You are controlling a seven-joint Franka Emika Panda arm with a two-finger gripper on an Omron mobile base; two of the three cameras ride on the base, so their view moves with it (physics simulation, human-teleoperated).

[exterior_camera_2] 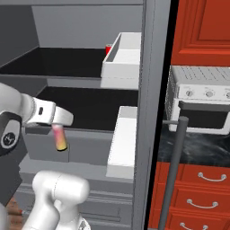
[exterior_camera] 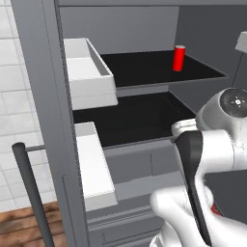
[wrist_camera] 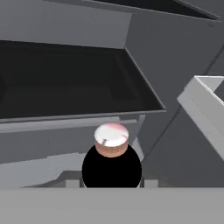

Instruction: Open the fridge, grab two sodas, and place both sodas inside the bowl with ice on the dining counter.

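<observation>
The grey fridge (exterior_camera: 38, 72) stands open, its black shelves in view. One red soda (exterior_camera: 179, 58) is upright on the upper shelf at the back right; a sliver of it (exterior_camera_2: 108, 48) peeks past a white door bin. My gripper (exterior_camera_2: 57, 128) hangs in front of the lower shelf's edge, shut on the other soda (exterior_camera_2: 59, 139), which points downward from the fingers. In the hand view this can's pale end (wrist_camera: 111, 136) sits between the fingertips, with my gripper (wrist_camera: 111, 181) around it. The bowl, the ice and the dining counter are out of view.
White door bins (exterior_camera: 89, 72) (exterior_camera_2: 123, 56) line both open doors, close to the arm. A thin bar handle (exterior_camera_2: 173, 170) stands at the right door's edge. Beyond it are red cabinets (exterior_camera_2: 202, 27), a white oven (exterior_camera_2: 202, 96) and red drawers (exterior_camera_2: 202, 188).
</observation>
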